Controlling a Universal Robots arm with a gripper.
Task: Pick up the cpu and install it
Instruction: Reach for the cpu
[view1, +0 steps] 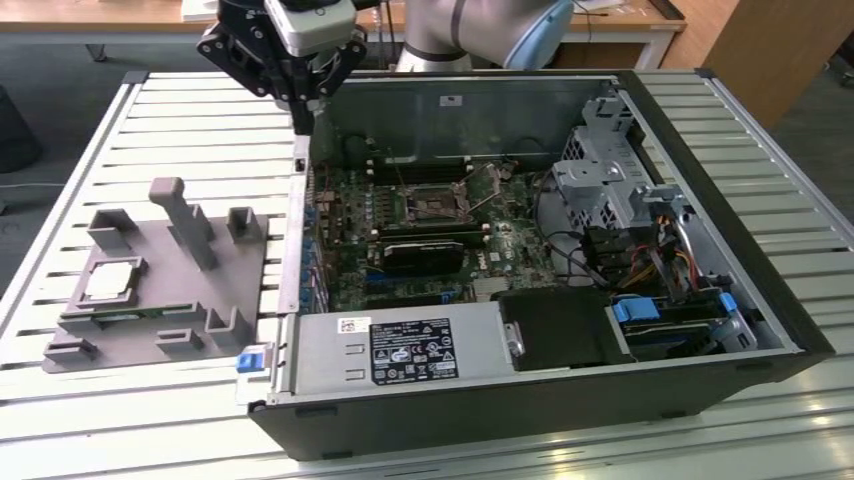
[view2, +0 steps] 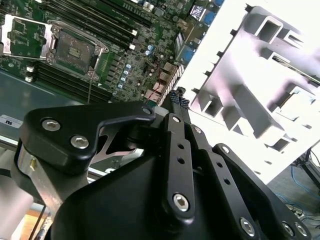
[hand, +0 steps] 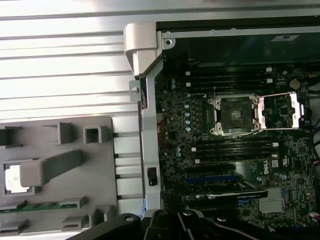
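The end effector (view1: 304, 122), closed and empty, hangs by the computer case (view1: 534, 410), well apart from the cpu (view1: 110, 283).

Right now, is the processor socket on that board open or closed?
Open: the socket lies bare and empty, its metal cover swung aside beside it.

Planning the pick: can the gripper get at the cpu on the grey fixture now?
Probably yes. The cpu lies uncovered on the grey fixture, outside the computer case. The gripper hangs above the case's wall with open space between; only the fixture's upright post stands nearby.
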